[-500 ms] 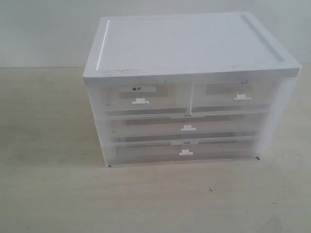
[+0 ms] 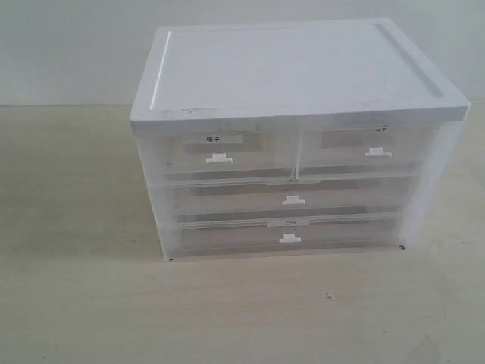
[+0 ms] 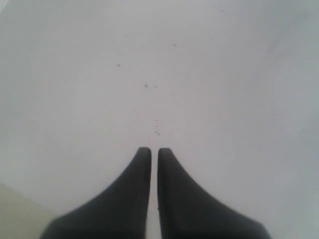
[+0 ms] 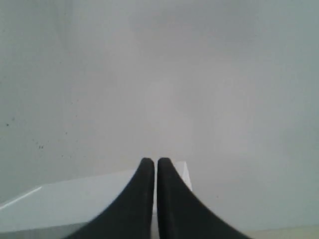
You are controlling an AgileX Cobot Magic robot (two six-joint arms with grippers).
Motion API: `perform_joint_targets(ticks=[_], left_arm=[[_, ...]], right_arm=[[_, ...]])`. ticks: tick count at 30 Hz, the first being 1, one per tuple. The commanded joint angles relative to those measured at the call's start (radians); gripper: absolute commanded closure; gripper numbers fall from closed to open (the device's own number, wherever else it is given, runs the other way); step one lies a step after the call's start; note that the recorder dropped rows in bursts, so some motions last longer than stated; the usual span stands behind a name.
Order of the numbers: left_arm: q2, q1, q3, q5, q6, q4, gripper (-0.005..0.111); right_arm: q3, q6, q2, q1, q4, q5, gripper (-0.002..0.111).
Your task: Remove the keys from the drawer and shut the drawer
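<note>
Drawer (image 2: 220, 155), upper left in the cabinet (image 2: 295, 68) on the tabletop (image 2: 76, 303), shows shut in the exterior view only; keys not discernible. Wrist views alone show left jaws and right jaws closed, empty.

- Tabletop (image 2: 83, 303): pale beige, matte, flat; it fills the lower part of the exterior view and meets a light wall (image 2: 68, 45) behind.
- Drawer unit (image 2: 295, 76): translucent body, white lid; stands upright directly on the tabletop.
- Dark speck (image 2: 330, 296): lies on the tabletop in front of the unit, apart from it.
</note>
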Motion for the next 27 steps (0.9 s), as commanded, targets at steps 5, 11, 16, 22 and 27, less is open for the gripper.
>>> perform_joint_targets(ticks=[5, 11, 16, 22, 27], left_arm=[[0.223, -0.017, -0.131, -0.612, -0.817, 1.16, 0.102], [0.546, -0.019, -0.176, -0.706, -0.515, 1.222, 0.102], [0.842, -0.023, -0.163, -0.943, -0.305, 1.25, 0.102], [1.24, -0.227, -0.154, -0.943, 0.239, 1.122, 0.102], [1.541, -0.563, -0.207, -0.943, 0.939, 0.695, 0.085]], right_arm=[[-0.002, 0.167, 0.378, 0.0, -0.305, -0.198, 0.108], [-0.075, 0.112, 0.772, 0.0, -0.365, -0.4, 0.108], [-0.154, -0.012, 1.063, 0.0, -0.317, -0.531, 0.108], [-0.203, -0.151, 1.234, 0.0, -0.3, -0.601, 0.108], [-0.203, -0.197, 1.244, 0.0, -0.248, -0.616, 0.108]])
